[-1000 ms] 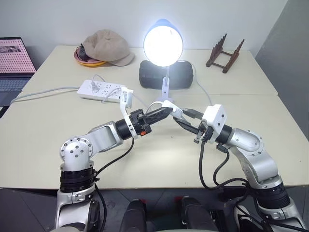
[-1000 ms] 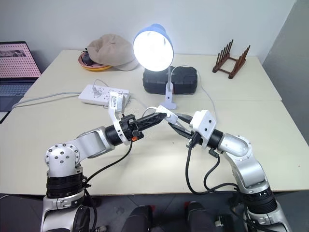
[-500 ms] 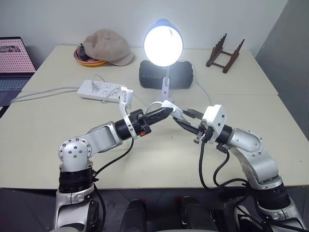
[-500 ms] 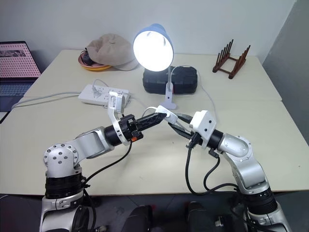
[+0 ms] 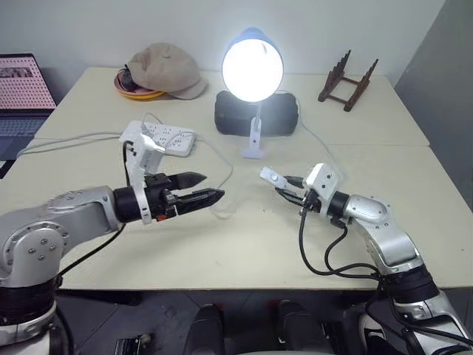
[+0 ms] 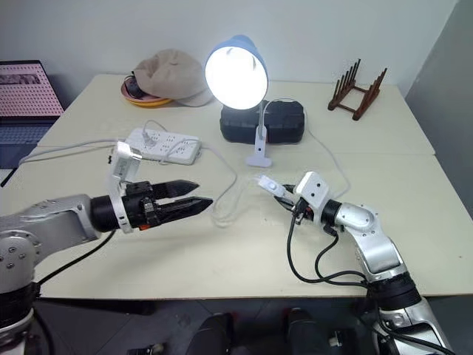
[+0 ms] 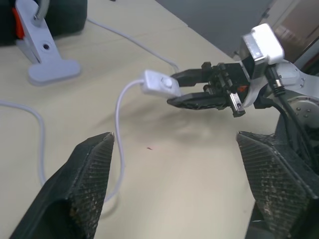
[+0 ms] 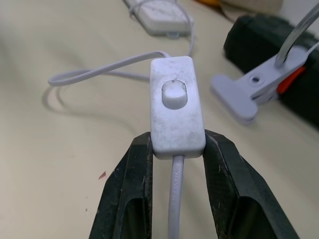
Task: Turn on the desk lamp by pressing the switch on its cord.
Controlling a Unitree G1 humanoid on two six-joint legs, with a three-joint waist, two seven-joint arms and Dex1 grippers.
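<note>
1. The desk lamp stands lit near the worktop's far edge, its clip base against a black case.
2. The left pincer hangs empty, fingers spread wide.
3. The right pincer is clamped on the switch mid-worktop (risk: tugging the cord could topple the lamp).

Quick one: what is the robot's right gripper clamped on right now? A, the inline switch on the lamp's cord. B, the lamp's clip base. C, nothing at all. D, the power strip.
A: the right gripper is shut on the switch, its two black fingers pressing the white body from either side while the cord runs down between them.
</note>
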